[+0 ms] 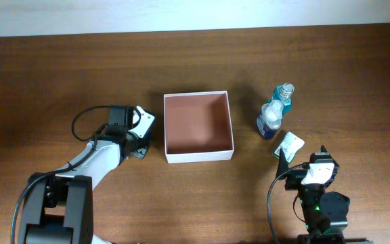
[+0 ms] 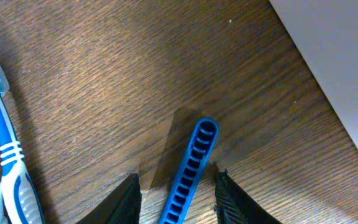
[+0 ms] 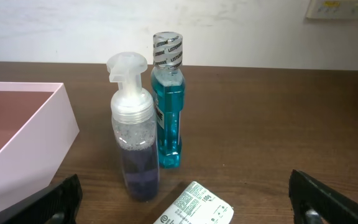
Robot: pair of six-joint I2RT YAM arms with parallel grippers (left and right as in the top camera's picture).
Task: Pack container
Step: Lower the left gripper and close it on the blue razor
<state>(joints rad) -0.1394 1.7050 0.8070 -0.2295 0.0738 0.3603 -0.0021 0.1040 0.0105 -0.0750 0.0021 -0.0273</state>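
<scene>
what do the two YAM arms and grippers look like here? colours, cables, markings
Left arm: black joints, white-grey link, black cable looping off it. Left gripper: black, white plate, black jaws. Right arm: black, green light, its own cable loop. Right gripper: white block, black jaws. No legible markings.

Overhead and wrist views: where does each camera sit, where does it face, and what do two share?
Overhead: above the table, looking straight down on the container; both arms show.
Left wrist: close above the table, facing down; left gripper flanks a blue ribbed handle.
Right wrist: low, facing level toward the pump bottle; right gripper open at the corners.
Shared: overhead and right wrist both show container and pump bottle.
</scene>
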